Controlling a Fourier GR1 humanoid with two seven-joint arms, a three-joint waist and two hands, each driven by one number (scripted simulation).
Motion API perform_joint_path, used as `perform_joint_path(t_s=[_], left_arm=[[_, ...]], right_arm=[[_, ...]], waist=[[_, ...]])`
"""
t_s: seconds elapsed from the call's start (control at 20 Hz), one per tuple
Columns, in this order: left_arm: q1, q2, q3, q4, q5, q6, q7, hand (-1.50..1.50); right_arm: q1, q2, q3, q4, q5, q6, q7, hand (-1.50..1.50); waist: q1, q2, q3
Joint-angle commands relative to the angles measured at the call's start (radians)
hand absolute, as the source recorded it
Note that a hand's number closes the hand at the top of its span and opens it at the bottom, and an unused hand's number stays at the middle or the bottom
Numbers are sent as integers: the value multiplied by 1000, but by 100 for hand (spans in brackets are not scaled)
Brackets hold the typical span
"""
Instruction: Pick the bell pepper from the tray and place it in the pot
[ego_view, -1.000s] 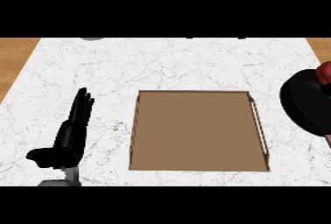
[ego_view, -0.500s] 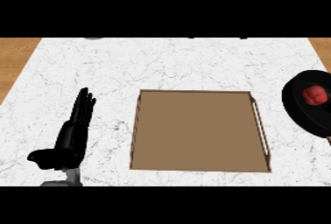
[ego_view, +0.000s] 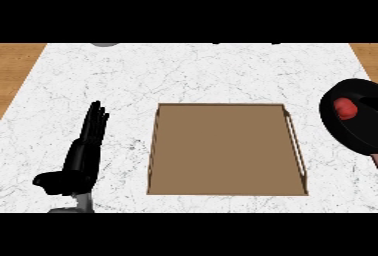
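Lying inside the black pot (ego_view: 353, 125), right of the brown tray (ego_view: 225, 187), the red bell pepper (ego_view: 343, 107) looked already delivered, so the placing step seemed done. The left hand (ego_view: 81, 155) rested open, fingers straight, left of the tray on the table (ego_view: 184, 70). The right hand was out of view; nothing called for more than withdrawal.

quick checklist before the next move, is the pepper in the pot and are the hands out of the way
1. Red bell pepper inside the black round pot: ok.
2. Brown rectangular tray holds nothing: ok.
3. Left hand open, resting left of the tray, holding nothing: ok.
4. Right hand: not in view, cannot tell.
5. Pot wholly on the white marble counter: cannot tell, cut off by the right edge.
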Motion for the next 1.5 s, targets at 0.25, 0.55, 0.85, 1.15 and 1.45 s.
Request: perform_joint_path(t_s=[0.25, 0.55, 0.85, 1.15, 1.45], left_arm=[[0, 18, 30, -1, 22, -21, 0, 0], [-68, 21, 55, 48, 35, -35, 6, 0], [-13, -7, 21, 36, 8, -30, -44, 0], [-13, 5, 47, 55, 16, -41, -46, 0], [20, -28, 22, 59, -5, -16, -60, 0]], right_arm=[[23, -81, -229, 62, -292, 21, -187, -150], [105, -192, -296, 167, -393, 77, -343, -150], [103, -277, -307, 297, -456, 91, -458, -150], [202, -349, -304, 330, -509, 161, -508, -150], [271, -389, -381, 354, -611, 199, -536, -150]], waist=[[3, 2, -2], [0, 3, -1], [14, 7, 0], [5, 3, -1], [-2, 0, -2]])
